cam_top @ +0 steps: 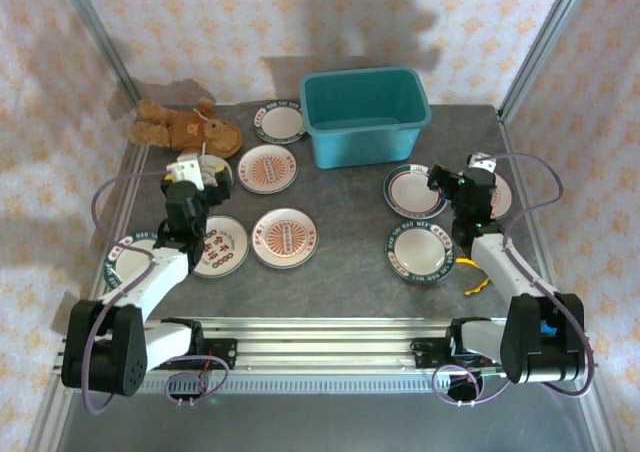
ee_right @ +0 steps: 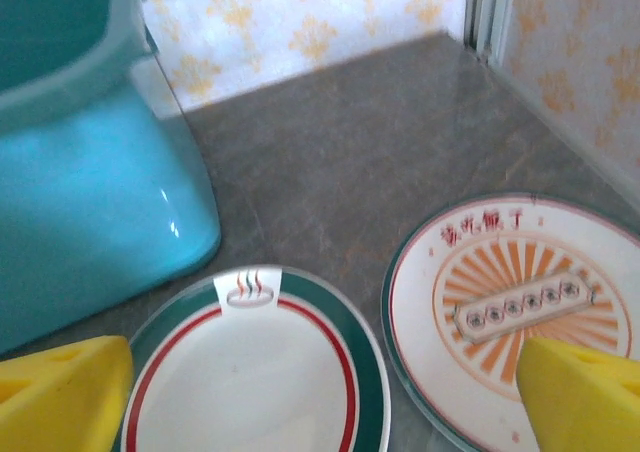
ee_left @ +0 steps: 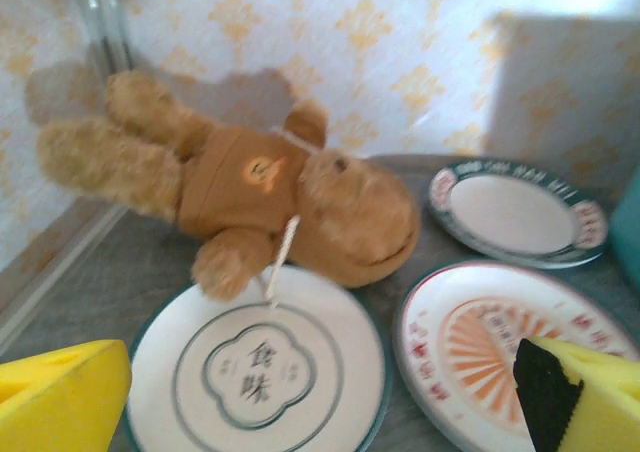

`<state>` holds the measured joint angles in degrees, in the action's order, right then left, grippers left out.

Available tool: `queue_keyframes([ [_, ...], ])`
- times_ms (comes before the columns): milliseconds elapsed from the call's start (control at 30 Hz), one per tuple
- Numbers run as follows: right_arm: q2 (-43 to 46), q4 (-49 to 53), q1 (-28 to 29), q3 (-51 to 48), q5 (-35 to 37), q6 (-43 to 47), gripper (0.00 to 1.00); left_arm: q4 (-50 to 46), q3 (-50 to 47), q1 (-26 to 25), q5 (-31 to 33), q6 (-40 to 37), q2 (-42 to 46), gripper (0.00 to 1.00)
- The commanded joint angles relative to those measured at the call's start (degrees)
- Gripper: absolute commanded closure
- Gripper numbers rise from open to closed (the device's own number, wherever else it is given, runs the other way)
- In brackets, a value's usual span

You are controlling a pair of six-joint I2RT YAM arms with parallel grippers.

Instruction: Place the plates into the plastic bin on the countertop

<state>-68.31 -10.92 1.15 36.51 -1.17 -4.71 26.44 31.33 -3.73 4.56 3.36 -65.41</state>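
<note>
Right end effector (ee_right: 320,400) gapes above green-rimmed white plate (ee_right: 250,367).

Bin (cam_top: 365,144) at the far edge of the countertop (cam_top: 345,277), a little right of centre; stuffed bear (cam_top: 185,127) lying at the far left. 6 plates (cam_top: 284,238) left of the bin: 1 beside its left wall, 1 in front of that, 1 against the bear's near side, 3 in a row nearer the front edge. 3 more to the right, in front of the bin's right end: 2 side by side, 1 nearer.
</note>
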Motion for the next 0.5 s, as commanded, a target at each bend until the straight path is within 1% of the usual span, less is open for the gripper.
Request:
queue_keyframes([
  [0,-1.49,14.47,-1.09,3.26,-4.62,-7.21,0.08,-17.58,8.3,-2.69,-6.08,7.27,1.1,0.01],
  [100,-4.97,17.82,-5.0,5.91,-16.21,-11.17,0.16,-22.22,14.51,-6.51,-8.53,9.92,-1.57,0.01],
  [167,-8.14,19.28,-7.47,8.25,-24.03,-12.08,0.21,-23.07,17.82,-9.7,-9.11,9.67,-3.92,0.01],
  [267,-11.55,22.11,-8.44,11.37,-27.72,-10.81,0.24,-24.95,22.9,-12.92,-10.31,8.91,-7.7,0.01],
  [333,-13.24,23.6,-8.68,12.68,-27.81,-9.86,0.24,-27.05,26.36,-14.02,-11.76,8.61,-10.07,0.01],
  [467,-15.82,24.77,-9.67,14.1,-29.67,-9.44,0.3,-30.65,31.94,-15.97,-13.64,8.83,-14.15,0.01],
])
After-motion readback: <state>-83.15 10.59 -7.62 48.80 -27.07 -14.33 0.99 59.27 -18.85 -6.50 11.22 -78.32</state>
